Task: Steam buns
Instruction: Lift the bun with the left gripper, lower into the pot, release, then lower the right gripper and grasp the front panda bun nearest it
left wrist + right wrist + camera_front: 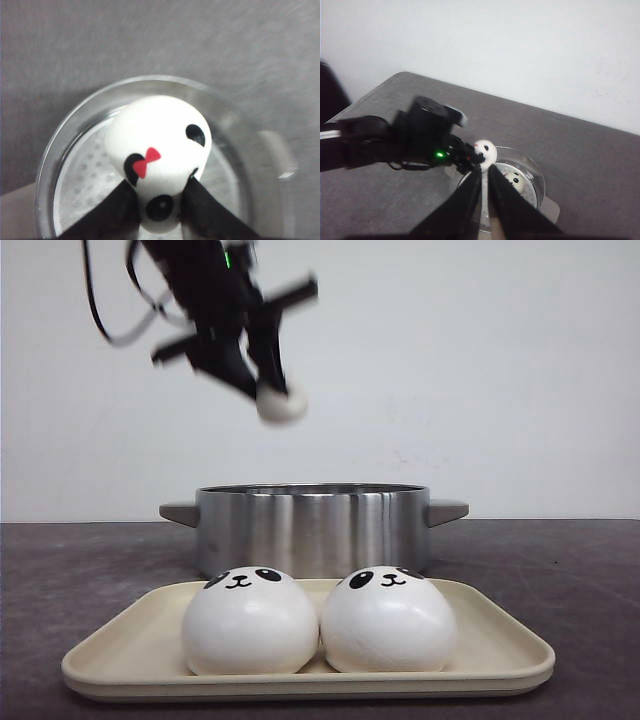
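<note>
High over the steel pot [312, 525], my left gripper [268, 388] is shut on a white panda-faced bun [281, 403]. In the left wrist view that bun [160, 145] shows a red bow, pinched between the black fingers [115, 210] over the pot's perforated insert [82, 180]. Two more buns [250, 622] [388, 620] sit side by side on the cream tray [300, 682] in front of the pot. The right wrist view shows another bun [513, 179] lying inside the pot [539, 175] and the held bun [485, 149] above its rim. My right gripper [485, 171] is shut and empty, raised on the near side of the pot.
The pot has side handles [446, 510] and stands mid-table behind the tray. The left arm [420, 135] reaches over the pot's edge, its fingers well below the right gripper's fingertips. Dark grey tabletop [560, 570] surrounds both; a white wall is behind.
</note>
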`<state>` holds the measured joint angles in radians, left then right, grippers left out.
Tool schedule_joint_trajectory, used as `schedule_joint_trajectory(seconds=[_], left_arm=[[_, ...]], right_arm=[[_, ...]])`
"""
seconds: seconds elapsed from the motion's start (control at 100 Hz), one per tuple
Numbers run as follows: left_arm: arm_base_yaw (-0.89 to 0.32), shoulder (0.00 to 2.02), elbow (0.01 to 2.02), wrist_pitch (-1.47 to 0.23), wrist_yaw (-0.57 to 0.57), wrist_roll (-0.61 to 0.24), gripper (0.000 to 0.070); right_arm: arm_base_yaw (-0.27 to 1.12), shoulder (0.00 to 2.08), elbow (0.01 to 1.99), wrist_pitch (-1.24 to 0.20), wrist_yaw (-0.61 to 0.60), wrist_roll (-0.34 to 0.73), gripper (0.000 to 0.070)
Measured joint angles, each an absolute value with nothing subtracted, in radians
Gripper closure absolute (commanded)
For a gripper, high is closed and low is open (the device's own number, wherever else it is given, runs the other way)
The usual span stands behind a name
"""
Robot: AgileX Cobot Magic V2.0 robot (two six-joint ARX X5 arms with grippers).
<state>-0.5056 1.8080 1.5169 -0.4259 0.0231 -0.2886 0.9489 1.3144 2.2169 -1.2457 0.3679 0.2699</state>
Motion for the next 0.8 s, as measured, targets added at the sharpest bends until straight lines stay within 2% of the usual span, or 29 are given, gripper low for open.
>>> schedule_joint_trajectory(seconds=[0.14, 0.29, 0.42, 0.56, 0.8], left_arm=[[-0.49, 1.895, 1.517, -0.419, 0.023, -0.288, 0.0685], [-0.476, 1.952, 1.517, -0.411, 0.023, -0.288, 0.0498], [-0.473, 1.968, 1.517, -0.392, 0.022, -0.287, 0.0366], [-0.474, 1.968, 1.518, -0.377, 0.022, -0.288, 0.0175], [-0.474, 1.968, 1.518, -0.375, 0.022, -0.287, 0.0169]], right_arm=[[0.949, 1.314, 2.217, -1.261, 0.368, 0.27, 0.0687], [0.949, 1.314, 2.217, -1.277, 0.371, 0.27, 0.0687], [0.949, 1.314, 2.217, -1.292, 0.371, 0.27, 0.0687], [0.949, 1.314, 2.217, -1.299, 0.371, 0.271, 0.0687], [0.949, 1.314, 2.217, -1.323, 0.373, 0.278, 0.0687]])
